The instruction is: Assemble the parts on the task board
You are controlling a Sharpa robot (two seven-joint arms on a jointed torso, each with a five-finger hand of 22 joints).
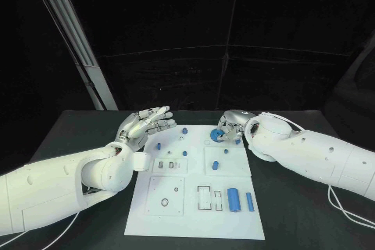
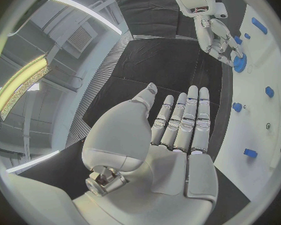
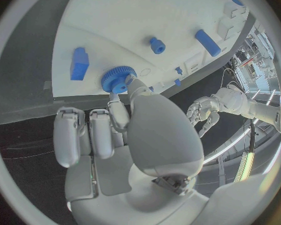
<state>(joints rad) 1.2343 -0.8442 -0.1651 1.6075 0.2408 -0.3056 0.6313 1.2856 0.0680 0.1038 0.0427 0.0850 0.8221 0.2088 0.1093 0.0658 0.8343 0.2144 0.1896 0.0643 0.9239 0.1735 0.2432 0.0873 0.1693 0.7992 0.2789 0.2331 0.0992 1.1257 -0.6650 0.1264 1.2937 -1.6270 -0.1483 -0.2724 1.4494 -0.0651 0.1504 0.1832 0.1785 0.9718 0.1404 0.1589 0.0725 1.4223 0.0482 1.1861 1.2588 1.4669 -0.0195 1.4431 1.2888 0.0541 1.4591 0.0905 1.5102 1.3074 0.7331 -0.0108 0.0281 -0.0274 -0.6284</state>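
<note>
Pinching a small blue ridged plastic gear (image 1: pixel 217 134) at the far edge of the flat white task board (image 1: pixel 180 217), my right hand (image 1: pixel 231 122) holds it. My left hand (image 1: pixel 145 123) hovers empty, fingers spread. I judge it early: smooth blue cylinders (image 1: pixel 233 196) lie loose, several recesses unfilled.
</note>
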